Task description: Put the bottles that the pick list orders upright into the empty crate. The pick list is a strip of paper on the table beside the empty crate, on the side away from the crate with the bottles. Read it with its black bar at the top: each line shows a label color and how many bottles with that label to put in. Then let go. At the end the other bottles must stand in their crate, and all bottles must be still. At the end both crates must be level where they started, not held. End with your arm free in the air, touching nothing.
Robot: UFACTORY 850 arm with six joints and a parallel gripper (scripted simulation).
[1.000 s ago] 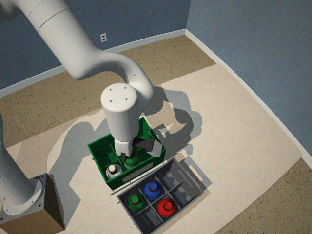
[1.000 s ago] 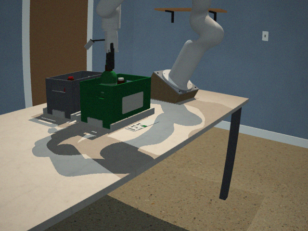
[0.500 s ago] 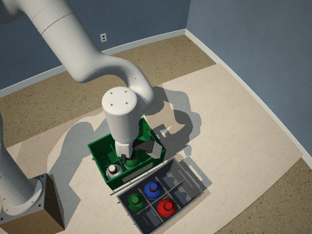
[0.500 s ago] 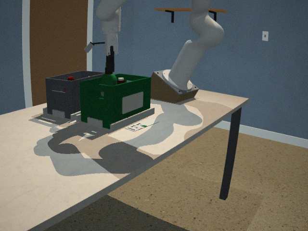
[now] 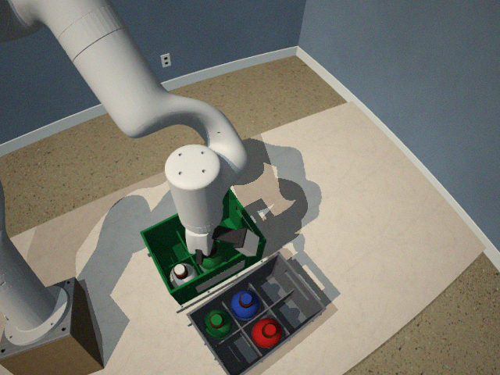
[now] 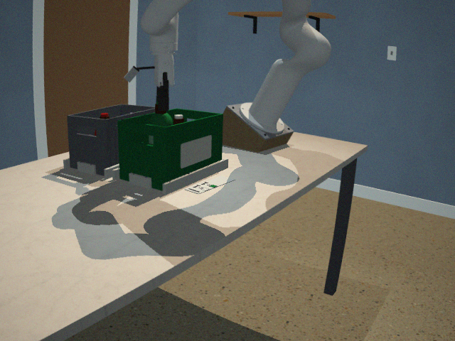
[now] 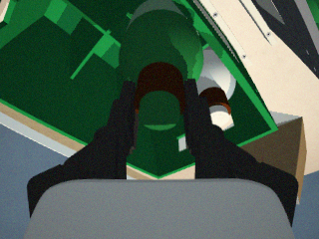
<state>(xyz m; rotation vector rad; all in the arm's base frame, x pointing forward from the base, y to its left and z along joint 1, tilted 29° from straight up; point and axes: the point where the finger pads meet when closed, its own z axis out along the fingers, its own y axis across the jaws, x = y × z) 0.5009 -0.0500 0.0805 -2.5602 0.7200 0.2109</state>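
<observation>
In the top view we've got our jaws (image 5: 205,258) (image 6: 161,110) down at the green crate (image 5: 161,262) (image 6: 141,150) (image 7: 45,119), with a white-capped bottle (image 5: 181,274) (image 6: 178,117) (image 7: 218,95) in a corner compartment. The gray crate (image 5: 320,308) (image 6: 82,143) beside it has green (image 5: 218,323), blue (image 5: 244,305) and red (image 5: 266,332) bottles.

Exterior view: the held bottle's green shoulder pokes just above the rim, and the pick list (image 6: 200,187) lies on the worktop (image 6: 55,278), too small to read fully.

Wrist view: our jaws are partly closed, pinching the green-capped bottle (image 7: 159,50) by its brown neck.
</observation>
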